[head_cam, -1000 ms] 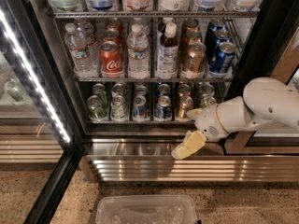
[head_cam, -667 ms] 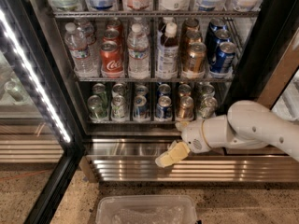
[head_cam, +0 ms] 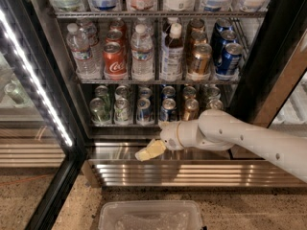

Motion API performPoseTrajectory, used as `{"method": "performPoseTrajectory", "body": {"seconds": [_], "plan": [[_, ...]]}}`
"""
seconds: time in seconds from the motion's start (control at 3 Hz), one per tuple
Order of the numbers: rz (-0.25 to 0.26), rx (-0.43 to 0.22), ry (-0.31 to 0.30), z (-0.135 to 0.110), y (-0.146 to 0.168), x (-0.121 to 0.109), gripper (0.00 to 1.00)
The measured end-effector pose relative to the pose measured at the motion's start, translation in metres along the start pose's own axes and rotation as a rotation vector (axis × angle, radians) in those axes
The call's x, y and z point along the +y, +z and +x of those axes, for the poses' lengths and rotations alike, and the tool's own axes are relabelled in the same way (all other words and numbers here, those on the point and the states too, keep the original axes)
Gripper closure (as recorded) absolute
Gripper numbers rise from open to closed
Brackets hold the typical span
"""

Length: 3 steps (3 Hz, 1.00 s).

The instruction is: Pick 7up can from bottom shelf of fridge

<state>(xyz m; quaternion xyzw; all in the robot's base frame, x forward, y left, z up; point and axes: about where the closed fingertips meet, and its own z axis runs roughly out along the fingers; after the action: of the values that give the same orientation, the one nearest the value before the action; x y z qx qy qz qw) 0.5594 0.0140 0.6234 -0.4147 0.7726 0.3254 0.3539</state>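
The fridge (head_cam: 268, 56) stands open. Its bottom shelf (head_cam: 144, 124) holds a row of small cans. Two green cans stand at its left end; the leftmost 7up can (head_cam: 98, 110) is upright behind the front rail, with another green can (head_cam: 121, 110) beside it. Blue cans (head_cam: 168, 110) and a gold-brown can (head_cam: 190, 109) stand further right. My gripper (head_cam: 149, 150) is on a white arm that reaches in from the right. It hangs below the shelf's front edge, over the steel sill, to the lower right of the green cans. It touches no can.
The glass door with its white LED strip (head_cam: 33, 75) stands open at the left. The shelf above holds water bottles, a red cola can (head_cam: 114, 61) and more cans. The ribbed steel base (head_cam: 192, 174) runs below. A clear plastic bin (head_cam: 148, 217) sits on the floor in front.
My arm has swung left and down across the fridge front; the gripper has gone from below the gold-brown cans to below the blue cans. The cans have not moved.
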Motion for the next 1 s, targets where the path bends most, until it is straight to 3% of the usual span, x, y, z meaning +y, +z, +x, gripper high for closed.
{"method": "performPoseTrajectory", "body": {"seconds": [0.67, 1.0], "plan": [[0.014, -0.026, 0.013, -0.001, 0.011, 0.000, 0.00], [-0.039, -0.089, -0.009, -0.018, 0.050, 0.001, 0.00]]}}
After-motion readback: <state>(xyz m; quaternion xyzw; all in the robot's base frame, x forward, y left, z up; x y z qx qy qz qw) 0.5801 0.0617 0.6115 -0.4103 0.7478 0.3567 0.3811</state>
